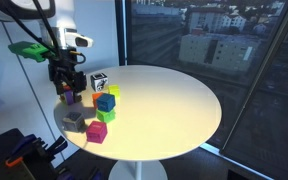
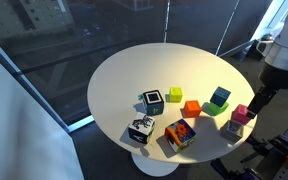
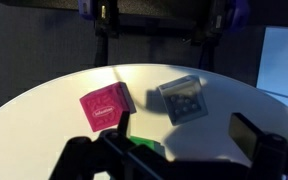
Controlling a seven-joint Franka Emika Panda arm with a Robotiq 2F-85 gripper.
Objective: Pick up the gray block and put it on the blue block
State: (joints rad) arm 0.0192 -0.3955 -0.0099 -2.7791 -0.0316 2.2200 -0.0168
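Step 1, approach: your gripper (image 3: pixel 169 150) is released, holding nothing. Centre over the gray block (image 3: pixel 184 100), descend, clamp. The blue block (image 2: pixel 220 96) comes after.

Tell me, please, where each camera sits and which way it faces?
Exterior view: well above table height, facing the windows; arm and gripper at left.
Exterior view: higher, looking steeply down on the table; arm at the right edge.
Wrist view: on the wrist, looking down at the gray block and magenta block; dark fingers along the bottom.
Shared: all three show the gray and magenta blocks.
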